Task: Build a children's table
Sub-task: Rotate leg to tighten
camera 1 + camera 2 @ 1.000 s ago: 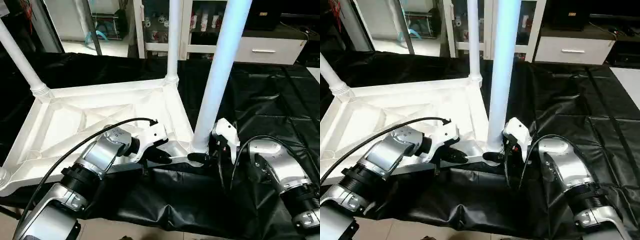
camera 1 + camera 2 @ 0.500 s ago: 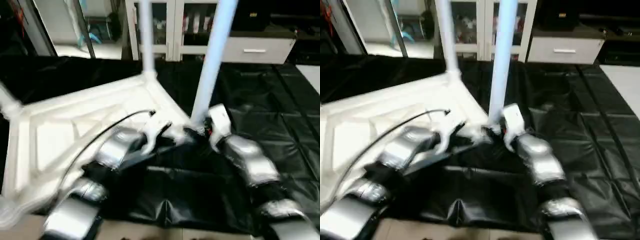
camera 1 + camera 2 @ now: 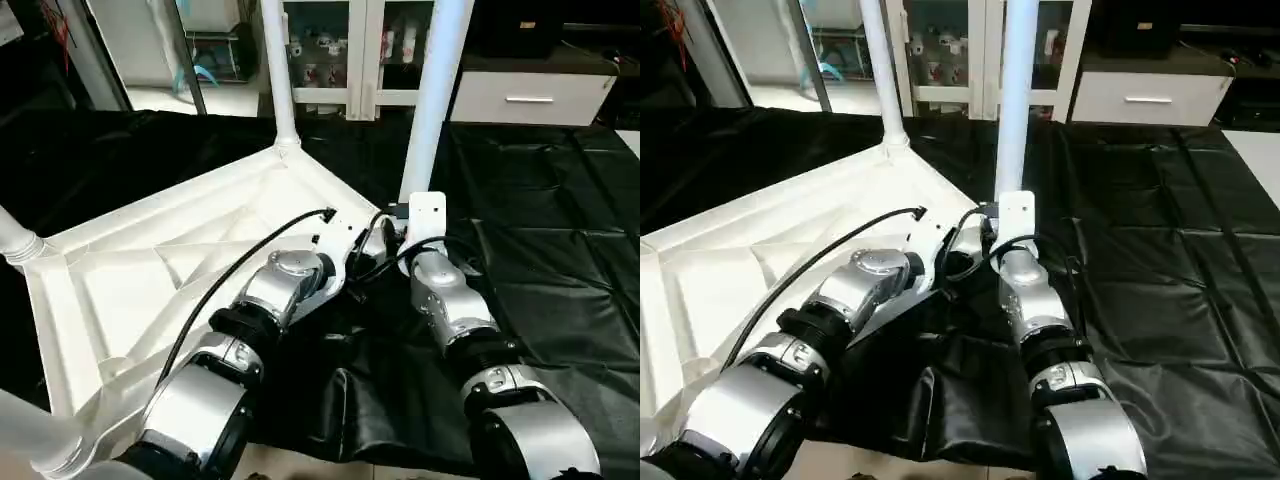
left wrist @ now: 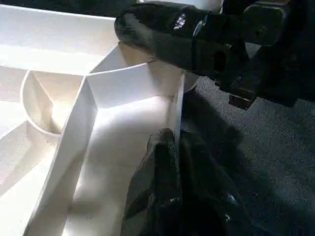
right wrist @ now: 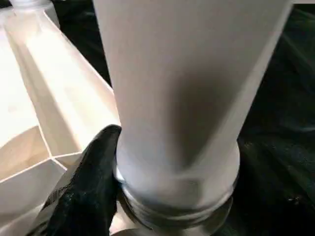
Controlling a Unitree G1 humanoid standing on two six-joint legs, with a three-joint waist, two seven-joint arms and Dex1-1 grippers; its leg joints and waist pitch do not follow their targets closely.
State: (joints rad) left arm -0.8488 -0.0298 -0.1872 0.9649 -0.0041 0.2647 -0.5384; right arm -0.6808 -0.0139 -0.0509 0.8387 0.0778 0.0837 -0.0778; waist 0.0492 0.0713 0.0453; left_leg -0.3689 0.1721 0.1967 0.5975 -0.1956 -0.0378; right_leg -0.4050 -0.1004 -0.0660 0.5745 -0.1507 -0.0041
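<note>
The white tabletop (image 3: 130, 290) lies upside down on a black sheet, ribs facing up. Legs stand in its corners: one far (image 3: 277, 70), one at the left edge (image 3: 15, 240), one at the near left (image 3: 30, 435). The fourth leg (image 3: 432, 100) rises from the right corner. My left gripper (image 4: 176, 142) is shut on the thin rim wall (image 4: 178, 105) beside that corner. My right gripper (image 3: 397, 216) is at this leg's base (image 5: 182, 88), shut on it, with one black finger (image 5: 91, 182) pressed against the tube and the other at its right side.
The black sheet (image 3: 540, 250) spreads wide to the right and behind the tabletop. White cabinets with glass doors (image 3: 350, 50) and a drawer unit (image 3: 530, 100) stand at the back. The sheet's crumpled front edge (image 3: 370, 400) lies between my forearms.
The tabletop has turned on the sheet; the gripped corner with its leg now lies farther from me, and both arms stretch farther forward. A near-left leg has come into view.
</note>
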